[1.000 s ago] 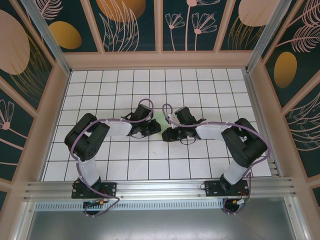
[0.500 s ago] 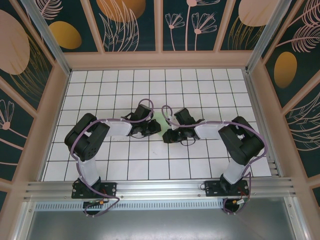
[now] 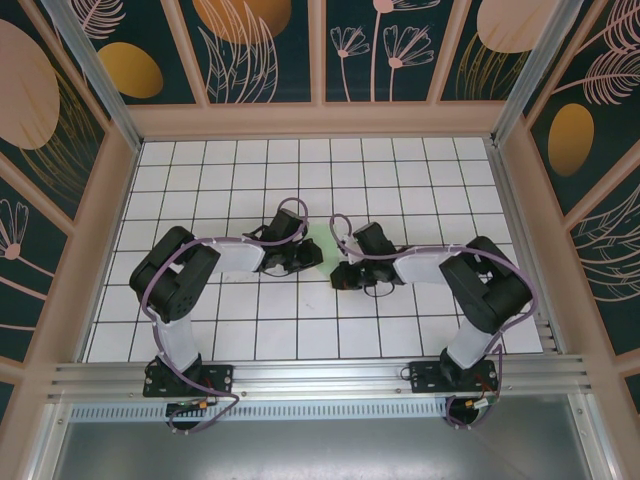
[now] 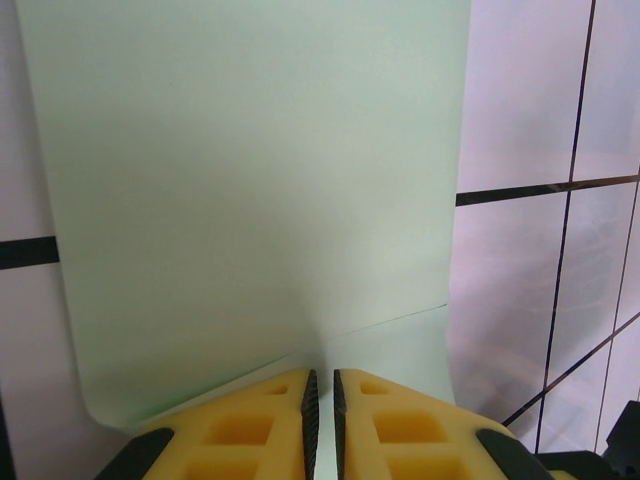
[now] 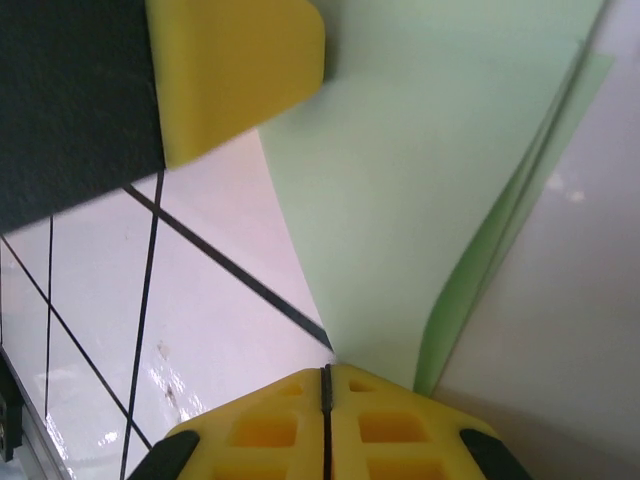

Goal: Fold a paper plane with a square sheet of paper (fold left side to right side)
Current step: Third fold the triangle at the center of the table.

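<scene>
My left gripper (image 4: 322, 378) and right gripper (image 5: 325, 372) are both nearly closed, the left pressing on the square sheet of paper (image 4: 250, 200) and the right moving at its folded end, apparently to control the fold.

A lab test cell: gridded tabletop (image 3: 300, 338), patterned enclosure walls (image 3: 262, 60), aluminium rail (image 3: 320, 378).

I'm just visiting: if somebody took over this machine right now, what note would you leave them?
Left gripper: nearly shut, pressing on the square sheet of paper, by the folded flap.
Right gripper: nearly shut, pinching nothing, moving at a corner of it.
Sheet: between the two grippers, curved and partly doubled over.
Done: a fold is started; two layers show.
Left: press the crease flat, then every later fold.
</scene>
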Controlling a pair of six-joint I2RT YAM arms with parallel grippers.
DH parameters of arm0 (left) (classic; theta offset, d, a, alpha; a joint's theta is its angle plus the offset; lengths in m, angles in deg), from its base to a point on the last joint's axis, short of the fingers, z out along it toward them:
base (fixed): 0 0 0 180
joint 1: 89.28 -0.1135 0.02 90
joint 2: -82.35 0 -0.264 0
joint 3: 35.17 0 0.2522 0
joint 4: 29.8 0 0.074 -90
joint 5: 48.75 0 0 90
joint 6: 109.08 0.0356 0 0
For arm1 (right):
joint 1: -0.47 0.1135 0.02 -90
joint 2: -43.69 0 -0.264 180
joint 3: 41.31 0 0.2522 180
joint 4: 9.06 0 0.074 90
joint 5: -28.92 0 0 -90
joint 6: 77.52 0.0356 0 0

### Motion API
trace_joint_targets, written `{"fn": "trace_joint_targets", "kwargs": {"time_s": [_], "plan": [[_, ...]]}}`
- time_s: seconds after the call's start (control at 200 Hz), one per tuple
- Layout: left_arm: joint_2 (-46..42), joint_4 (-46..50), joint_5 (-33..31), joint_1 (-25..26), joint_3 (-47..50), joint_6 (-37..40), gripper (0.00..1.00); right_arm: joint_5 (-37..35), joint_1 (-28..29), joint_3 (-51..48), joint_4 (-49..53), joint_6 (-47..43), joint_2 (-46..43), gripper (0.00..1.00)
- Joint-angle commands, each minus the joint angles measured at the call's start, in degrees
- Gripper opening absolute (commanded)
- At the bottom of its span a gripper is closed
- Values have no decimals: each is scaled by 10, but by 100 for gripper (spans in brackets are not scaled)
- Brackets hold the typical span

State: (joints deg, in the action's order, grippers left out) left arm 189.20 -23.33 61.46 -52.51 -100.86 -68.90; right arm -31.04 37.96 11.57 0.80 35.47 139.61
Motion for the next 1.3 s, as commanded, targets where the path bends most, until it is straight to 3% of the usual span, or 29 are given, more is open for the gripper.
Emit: {"fn": "trace_joint_targets", "kwargs": {"time_s": [0.0, 0.3, 0.676, 0.951, 1.291], "plan": [[36, 49, -39, 3, 9, 7, 18, 3, 4, -44, 82, 20, -24, 9], [34, 47, -38, 3, 7, 6, 17, 10, 4, 37, 117, 9, -89, 9], [31, 46, -38, 3, 9, 6, 17, -53, 12, 111, 86, 62, 35, 8], [34, 46, -39, 3, 9, 6, 17, -75, 14, 100, 120, 57, 51, 8], [36, 51, -42, 3, 8, 9, 17, -86, 23, 33, 179, 59, 10, 8]]}}
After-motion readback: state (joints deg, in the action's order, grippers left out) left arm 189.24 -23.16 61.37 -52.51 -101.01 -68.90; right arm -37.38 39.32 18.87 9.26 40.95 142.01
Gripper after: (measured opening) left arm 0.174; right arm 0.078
